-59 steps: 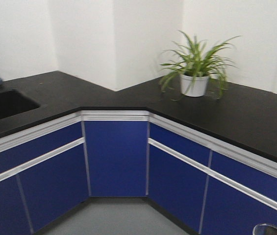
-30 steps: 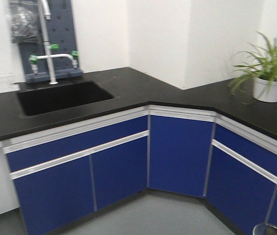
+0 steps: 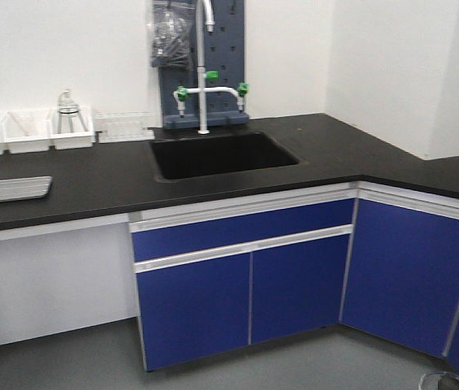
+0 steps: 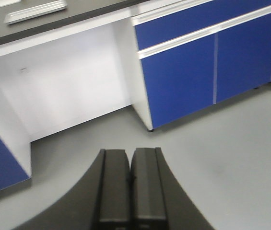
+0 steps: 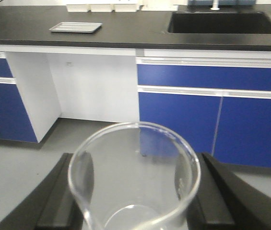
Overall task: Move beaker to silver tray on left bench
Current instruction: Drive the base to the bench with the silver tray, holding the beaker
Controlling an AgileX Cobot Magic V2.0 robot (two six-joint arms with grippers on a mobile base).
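My right gripper point(image 5: 134, 201) is shut on the beaker point(image 5: 134, 177), a clear empty glass held upright between both fingers, above the grey floor. Its rim point(image 3: 444, 379) shows at the bottom right of the front view. The silver tray point(image 3: 8, 189) lies flat at the left end of the left bench point(image 3: 99, 185); it also shows in the right wrist view point(image 5: 75, 27) and the left wrist view point(image 4: 35, 11). The left bench has a sunken black sink point(image 3: 221, 154). My left gripper point(image 4: 131, 165) is shut and empty, high over the floor.
White bins point(image 3: 30, 132) stand at the bench's back, one holding glassware point(image 3: 67, 114). A tap with green handles point(image 3: 206, 89) rises behind the sink. Blue cupboard doors point(image 3: 245, 276) sit below, with a white knee recess point(image 5: 94, 86) under the tray. A second bench angles off at right.
The front view has swung left: the potted plant has left the frame, the sink has moved to the middle, and the silver tray and white bins have come into view.
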